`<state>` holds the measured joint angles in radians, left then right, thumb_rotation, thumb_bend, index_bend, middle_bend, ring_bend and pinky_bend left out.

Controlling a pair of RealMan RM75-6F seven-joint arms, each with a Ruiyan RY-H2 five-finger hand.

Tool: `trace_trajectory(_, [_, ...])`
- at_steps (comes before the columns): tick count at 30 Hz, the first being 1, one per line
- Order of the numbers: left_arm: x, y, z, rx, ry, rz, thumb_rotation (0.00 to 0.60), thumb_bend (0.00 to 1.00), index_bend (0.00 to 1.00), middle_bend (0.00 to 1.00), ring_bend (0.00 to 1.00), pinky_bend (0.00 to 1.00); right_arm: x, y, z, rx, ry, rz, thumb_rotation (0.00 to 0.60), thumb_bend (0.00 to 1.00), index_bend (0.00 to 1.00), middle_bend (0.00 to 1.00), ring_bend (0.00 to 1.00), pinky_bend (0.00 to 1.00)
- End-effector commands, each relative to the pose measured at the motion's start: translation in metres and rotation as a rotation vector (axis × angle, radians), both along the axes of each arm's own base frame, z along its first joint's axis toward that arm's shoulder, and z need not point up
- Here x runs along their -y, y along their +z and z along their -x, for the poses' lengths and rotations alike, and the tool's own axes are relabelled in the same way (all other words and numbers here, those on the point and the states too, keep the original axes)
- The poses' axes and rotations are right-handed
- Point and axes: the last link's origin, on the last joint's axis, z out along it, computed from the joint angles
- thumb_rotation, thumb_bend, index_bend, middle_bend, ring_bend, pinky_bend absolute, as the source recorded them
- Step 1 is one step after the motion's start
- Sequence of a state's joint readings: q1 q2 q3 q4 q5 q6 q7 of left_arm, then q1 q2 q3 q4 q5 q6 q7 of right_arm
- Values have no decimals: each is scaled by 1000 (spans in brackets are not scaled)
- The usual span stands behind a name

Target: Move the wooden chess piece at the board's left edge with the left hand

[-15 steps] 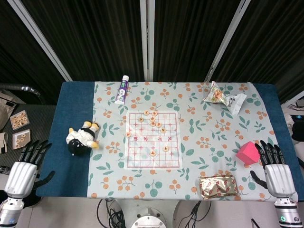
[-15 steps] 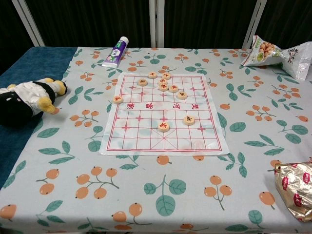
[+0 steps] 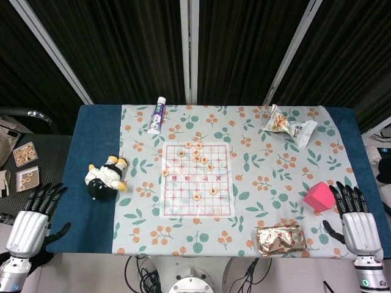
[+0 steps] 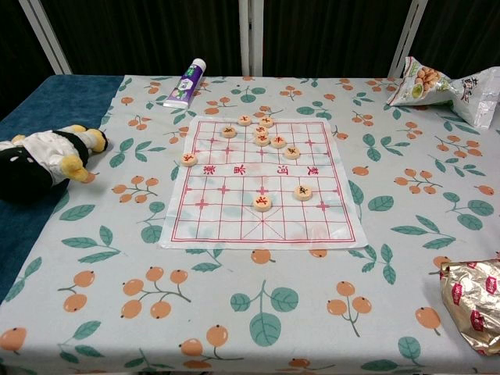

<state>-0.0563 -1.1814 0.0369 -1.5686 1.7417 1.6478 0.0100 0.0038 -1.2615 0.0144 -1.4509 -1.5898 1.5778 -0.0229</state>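
A round wooden chess piece [image 3: 165,173] [image 4: 188,158] lies at the left edge of the paper chess board [image 3: 197,204] [image 4: 226,223]. Several more wooden pieces [image 3: 197,152] [image 4: 262,133] sit on the board, most near its far side. My left hand [image 3: 30,224] is at the table's near left corner, off the table edge, fingers apart and empty, far from the piece. At the near right edge my right hand [image 3: 357,223] is open too, holding nothing. Neither hand shows in the chest view.
A plush toy [image 3: 105,177] [image 4: 43,160] lies left of the board. A tube [image 3: 157,115] [image 4: 185,83] lies behind it. A snack bag [image 3: 287,125] [image 4: 445,82] is far right, a pink box [image 3: 318,196] and a gold foil packet [image 3: 280,238] [image 4: 473,301] near right.
Both hands have slipped slightly lower toward the near edge of the head view. Nothing on the table has moved.
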Motion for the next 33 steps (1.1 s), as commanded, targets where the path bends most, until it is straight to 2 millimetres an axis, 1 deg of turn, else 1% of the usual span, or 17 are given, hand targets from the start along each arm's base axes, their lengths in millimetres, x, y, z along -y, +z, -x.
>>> trace_trajectory(1, [0,1,-1,1,-6,-4,600,225,100,60,0,0,-1,2,1,1,-3,8,600,158,0,0,0,0])
trace_trajectory(8, [-3,1,-3,-3,-6,8,600,225,100,60,0,0,-2,3,3,5,-10,9,600,158,0,0,0,0])
trace_trajectory(14, [-15,-5,-6,3,-18,14,600,240,112,64,0,0,-1,3,6,-3,-13,3,600,158,0,0,0,0])
trace_trajectory(17, [-30,-2,-17,-2,-50,15,600,265,118,69,0,1,0,4,4,-8,-5,6,600,158,0,0,0,0])
trace_trajectory(23, [-66,-2,-45,23,-116,51,600,264,119,69,0,7,3,4,-3,-4,16,8,600,158,0,0,0,0])
trace_trajectory(27, [-83,-9,-63,52,-145,94,600,260,118,69,0,6,3,6,-4,-6,16,15,600,158,0,0,0,0])
trace_trajectory(29, [-88,-13,-70,68,-157,118,600,260,118,69,0,7,2,8,-3,-7,12,19,600,157,0,0,0,0])
trace_trajectory(33, [-99,-28,-89,93,-197,167,600,258,118,69,0,7,2,11,-1,-8,5,23,600,158,0,0,0,0])
